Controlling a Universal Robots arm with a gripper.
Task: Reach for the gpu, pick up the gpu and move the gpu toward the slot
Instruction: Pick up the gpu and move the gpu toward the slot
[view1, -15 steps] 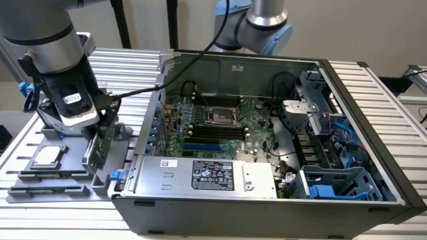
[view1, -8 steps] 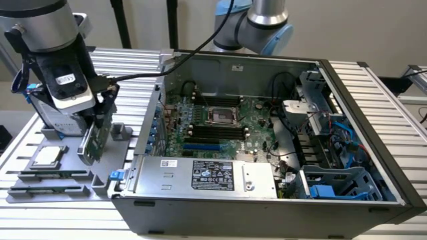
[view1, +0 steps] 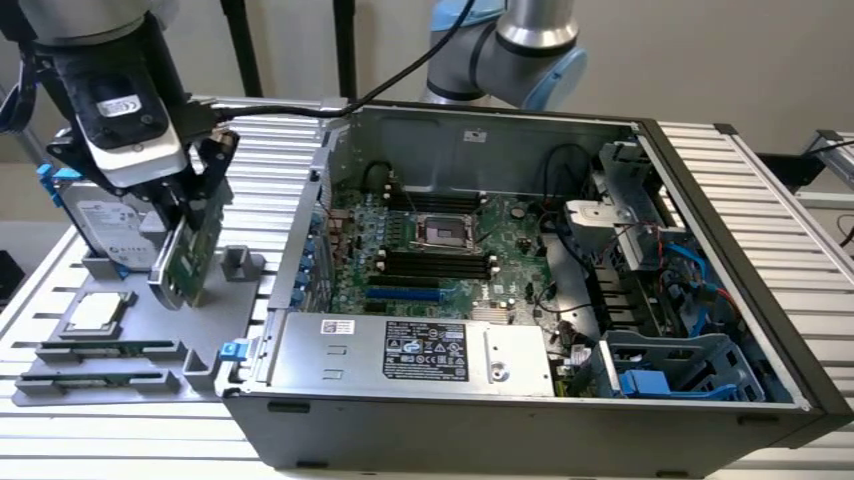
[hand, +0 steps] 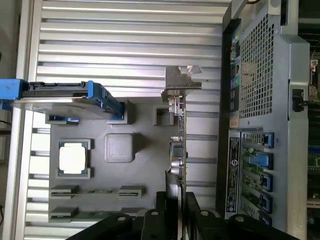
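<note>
Green thin circuit-board gpu (view1: 196, 258) with a silvery end bracket stands on edge, clamped between the black hand's (hand: 176, 202) narrowed fingers at the grey moulded tray (view1: 230, 322) on the ribbed metal desk (view1: 787, 200), near the desk's edge at the exterior view's left; its long axis runs straight out from the hand, parallel to the open grey computer case (view1: 534, 430) just beside

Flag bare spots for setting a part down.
Free: ribbed aluminium table on the exterior view's right of the open grey computer case, plus behind the grey fixture tray. Crowded: that tray, where the gripper grips the green gpu card.
</note>
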